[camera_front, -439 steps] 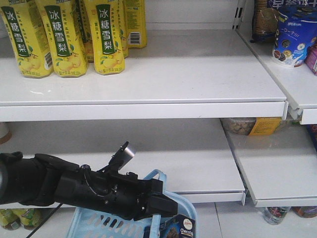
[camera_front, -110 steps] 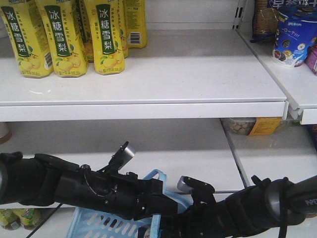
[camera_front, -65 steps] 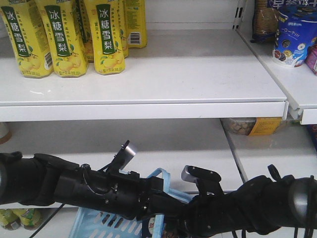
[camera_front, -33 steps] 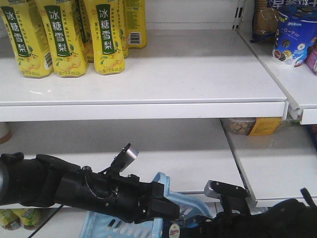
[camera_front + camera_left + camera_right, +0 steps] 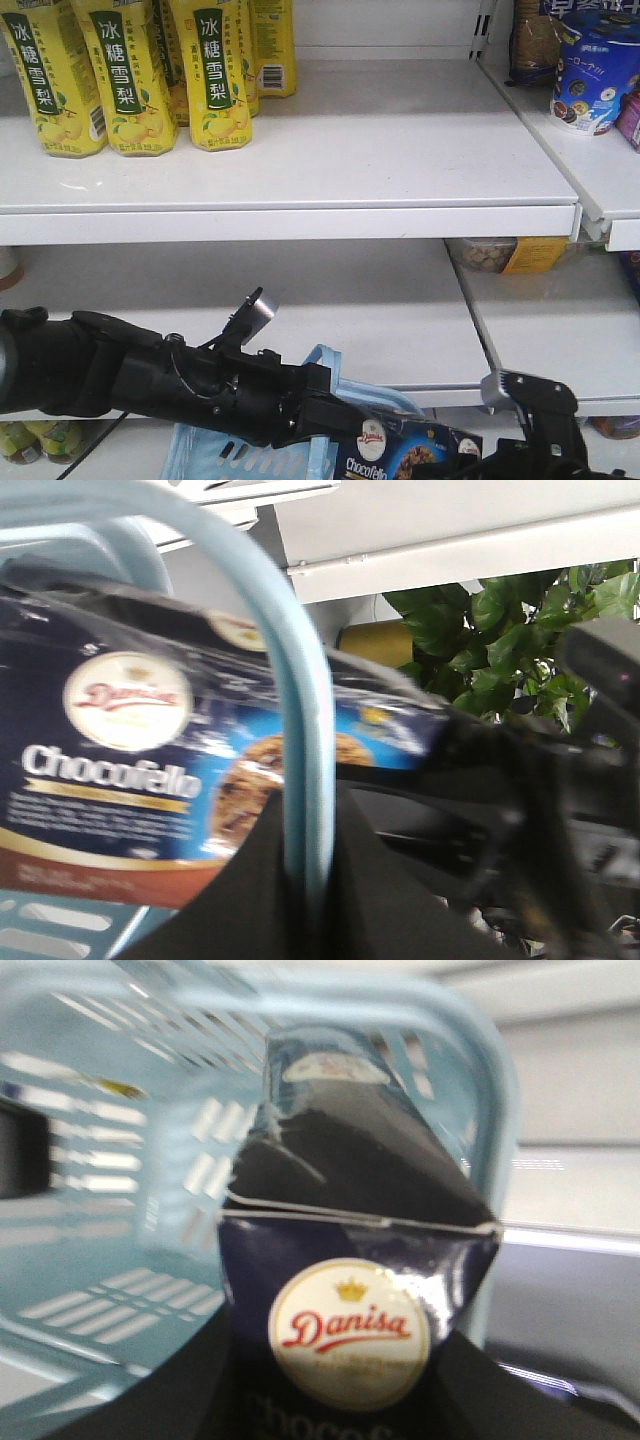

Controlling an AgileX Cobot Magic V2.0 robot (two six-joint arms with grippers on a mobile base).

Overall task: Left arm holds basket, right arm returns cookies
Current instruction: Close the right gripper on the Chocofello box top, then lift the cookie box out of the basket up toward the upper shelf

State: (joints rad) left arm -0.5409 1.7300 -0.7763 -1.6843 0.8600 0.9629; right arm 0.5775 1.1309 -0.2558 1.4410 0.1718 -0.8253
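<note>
in the front view the left arm (image 5: pixel 150 375) reached in from 9 o'clock, and its left gripper (image 5: pixel 320 420) was clamped around the loop handle (image 5: pixel 335 362) of the light blue basket (image 5: pixel 205 455), which hung low at about 7 o'clock. my left wrist camera showed the same hold: the pale blue handle ran straight down into the dark gripper at 6 o'clock, pinched tight with no gap i could see. the cookies (image 5: pixel 400 455) sat at 5 o'clock in the front view, a dark navy box just to the 3 o'clock side of the handle and level with the basket rim, its round white-and-red logo facing the camera. the right arm (image 5: pixel 525 400) showed at 4 o'clock, only its grey bracket and some black links clear of the frame edge. on the right wrist camera the box filled the middle, with the right gripper (image 5: pixel 345 1415) closed snugly on its lower part, dark fingers (image 5: pixel 215 1400) flanking it at 7 and 5 o'clock, and the slotted basket wall behind it from 9 to 12 o'clock. the white shelf (image 5: pixel 400 150) above carried yellow bottles (image 5: pixel 130 75) at 11 o'clock and a round blue tub (image 5: pixel 595 70) at 2 o'clock.
</note>
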